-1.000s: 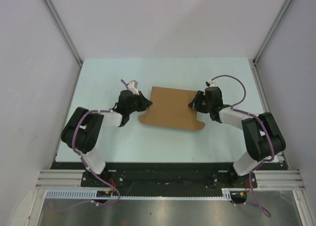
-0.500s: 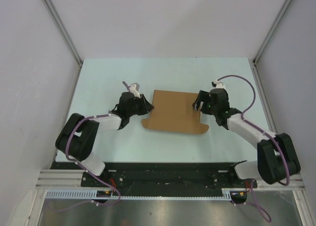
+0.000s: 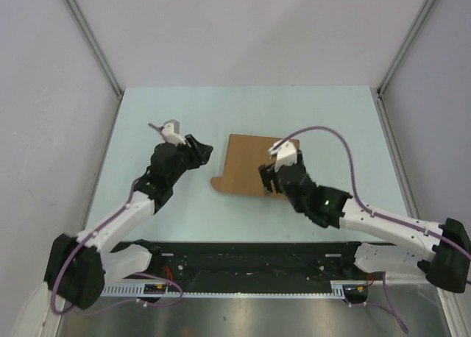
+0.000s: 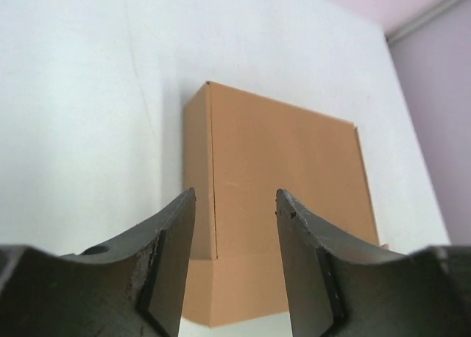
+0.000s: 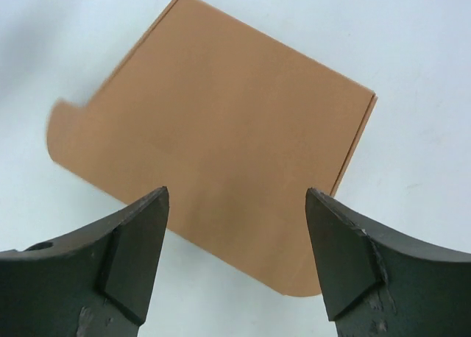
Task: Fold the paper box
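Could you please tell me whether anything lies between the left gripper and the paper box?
Nothing visible does. Only bare table separates the left gripper from the left edge of the paper box, and its wrist view shows the box straight ahead between open jaws. The right gripper hovers over the box's near edge, outside that path.

No text, label, number or sign can be read on the paper box [image 3: 243, 160] or elsewhere.

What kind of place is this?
Probably a robot lab's test booth: a left arm and right arm bolted at a pale table, plain walls framed by metal rails, and a brown paper box lying there.
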You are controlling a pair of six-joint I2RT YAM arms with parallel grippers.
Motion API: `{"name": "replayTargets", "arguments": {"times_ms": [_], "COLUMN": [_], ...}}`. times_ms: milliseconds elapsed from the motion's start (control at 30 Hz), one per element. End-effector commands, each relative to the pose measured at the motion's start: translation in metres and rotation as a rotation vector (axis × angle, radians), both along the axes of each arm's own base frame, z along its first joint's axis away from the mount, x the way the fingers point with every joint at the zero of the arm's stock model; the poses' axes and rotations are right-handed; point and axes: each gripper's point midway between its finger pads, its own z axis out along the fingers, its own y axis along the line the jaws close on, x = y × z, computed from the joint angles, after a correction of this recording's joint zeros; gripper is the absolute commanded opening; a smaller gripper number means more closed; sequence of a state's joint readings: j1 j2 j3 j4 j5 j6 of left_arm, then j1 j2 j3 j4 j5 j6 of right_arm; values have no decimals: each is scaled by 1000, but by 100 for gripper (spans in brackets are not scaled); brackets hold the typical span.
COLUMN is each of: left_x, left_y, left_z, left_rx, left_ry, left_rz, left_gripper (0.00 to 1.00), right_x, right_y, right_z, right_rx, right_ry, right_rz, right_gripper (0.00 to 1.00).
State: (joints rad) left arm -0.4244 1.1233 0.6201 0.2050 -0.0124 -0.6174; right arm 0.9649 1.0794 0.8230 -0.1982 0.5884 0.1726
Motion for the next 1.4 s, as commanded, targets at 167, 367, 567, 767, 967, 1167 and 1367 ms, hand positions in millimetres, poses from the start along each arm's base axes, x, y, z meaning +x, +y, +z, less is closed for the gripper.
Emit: {"name": "replayTargets", "arguments": {"times_ms": [167, 367, 567, 767, 967, 1167, 1367], "left_x": [-62, -75, -81, -80, -76, -72, -69], "left_y": [71, 74, 82, 83, 80, 79, 75], "left_z": [-3, -14, -29, -30, -25, -18, -27], "left_rx": [-96, -86, -89, -88, -64, -86, -71], "left_ry": [-20, 19, 52, 53, 66, 38, 68], "left_rz": [322, 313, 356, 363, 357, 363, 358], "left_gripper": [53, 53, 53, 53, 53, 53, 53], "right_x": [-55, -87, -111, -111, -76, -52, -37], "right_y": [8, 29, 26, 49, 40, 27, 16], "right_z": [-27, -64, -114, -131, -142, -132, -133], "right_rx": [-697, -871, -1016, -1042, -1020, -982, -940], "right_ry": [-388, -485, -581, -679, -628, -607, -574], "right_rz": [-75, -8, -75, 61, -6, -86, -151], "right_gripper": [82, 77, 78, 82, 80, 78, 74]}}
